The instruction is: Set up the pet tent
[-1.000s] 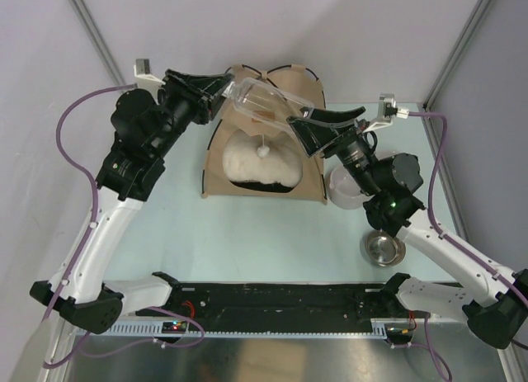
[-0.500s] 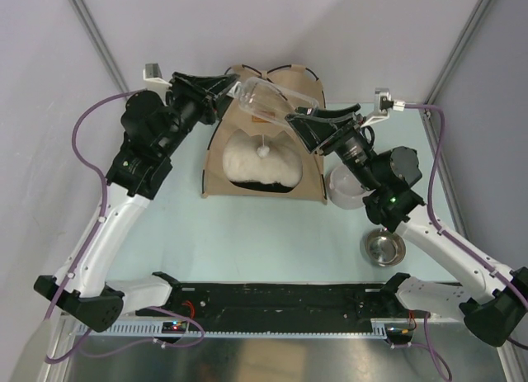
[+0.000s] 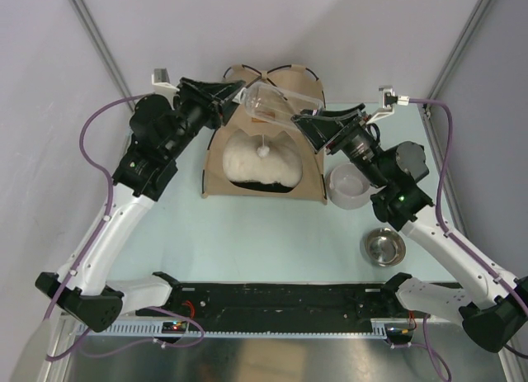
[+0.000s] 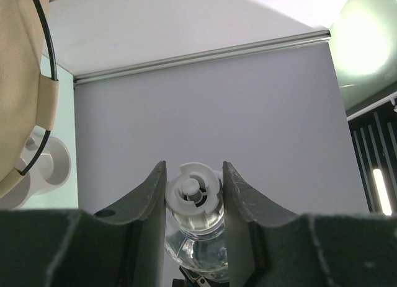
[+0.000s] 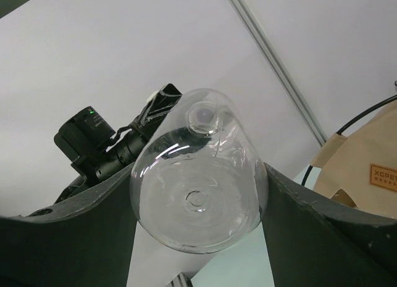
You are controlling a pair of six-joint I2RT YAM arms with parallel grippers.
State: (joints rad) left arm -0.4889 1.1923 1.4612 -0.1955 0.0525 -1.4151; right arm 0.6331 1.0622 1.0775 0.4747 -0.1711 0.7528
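Two holds, one bottle (image 3: 266,101): my left end effector (image 4: 193,175) clamped on cap (image 4: 189,189), right end effector (image 5: 200,175) clamped on base, over tent (image 3: 304,83) standing at table (image 3: 247,233) rear. Step: passing bottle from left to right, I judge. Next: left lets go of cap, right keeps bottle.

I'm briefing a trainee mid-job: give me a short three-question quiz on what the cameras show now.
1. True or false: the pet tent lies collapsed flat.
2. Which holds the clear bottle by its white cap: A, left gripper, or B, right gripper?
3. Fill in: the bowl nearest the tent is ____ in colour.
Key: 1 false, it stands upright; 2 A; 3 white.
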